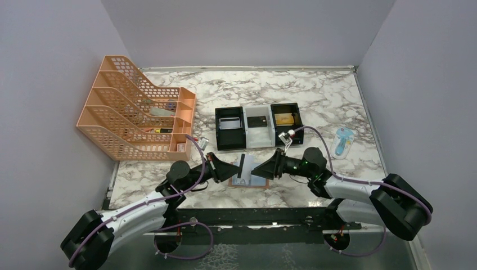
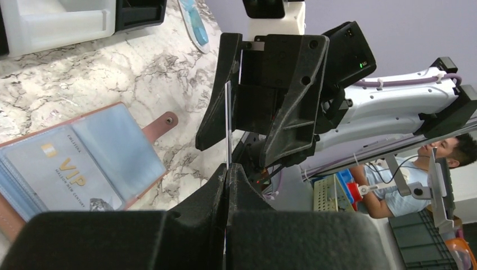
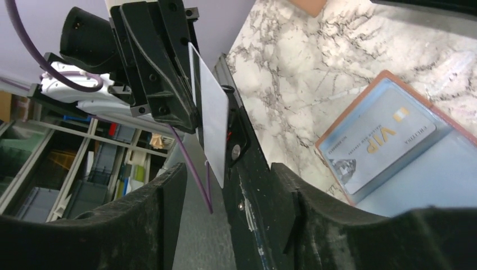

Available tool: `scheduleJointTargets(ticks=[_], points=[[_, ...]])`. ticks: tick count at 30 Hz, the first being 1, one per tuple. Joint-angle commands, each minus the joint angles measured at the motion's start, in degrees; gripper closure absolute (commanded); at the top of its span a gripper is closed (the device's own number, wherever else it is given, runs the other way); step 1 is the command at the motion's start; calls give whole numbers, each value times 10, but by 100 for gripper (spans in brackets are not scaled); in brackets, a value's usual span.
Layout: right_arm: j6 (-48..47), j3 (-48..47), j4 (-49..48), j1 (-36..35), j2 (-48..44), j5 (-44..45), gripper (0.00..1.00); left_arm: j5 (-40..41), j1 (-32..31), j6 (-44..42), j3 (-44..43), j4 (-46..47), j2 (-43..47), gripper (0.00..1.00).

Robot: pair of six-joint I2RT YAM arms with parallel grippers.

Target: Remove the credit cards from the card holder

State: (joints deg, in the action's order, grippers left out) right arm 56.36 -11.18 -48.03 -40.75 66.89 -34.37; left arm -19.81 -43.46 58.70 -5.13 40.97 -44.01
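As I see it, left jaws: clamped on grey credit card (image 3: 214, 126)
Right jaws: apart, straddling it
Card holder (image 2: 121, 149): open on bench (image 2: 140, 62), VIP card (image 2: 56, 171) inside

Credit cards (image 3: 214, 126): five visible; card holder (image 1: 259, 181): one; tray (image 1: 259, 139): one; orange rack (image 1: 135, 112): one

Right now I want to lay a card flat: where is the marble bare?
Bare marble: the strip between the tray and back wall; the patch between tray and blue packet. Crowded: near centre, where the left gripper and right gripper meet above the card holder, and by the orange rack.
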Motion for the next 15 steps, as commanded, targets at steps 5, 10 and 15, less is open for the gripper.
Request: scheduleJointTargets(ticks=[5, 10, 15], points=[[71, 3, -141, 1, 12, 22, 54, -39, 2, 13, -9, 50, -16, 100], [53, -28, -95, 1, 11, -4, 55, -41, 2, 23, -6, 75, -20, 100], [56, -29, -101, 1, 26, -24, 56, -37, 2, 45, 10, 137, -35, 100]])
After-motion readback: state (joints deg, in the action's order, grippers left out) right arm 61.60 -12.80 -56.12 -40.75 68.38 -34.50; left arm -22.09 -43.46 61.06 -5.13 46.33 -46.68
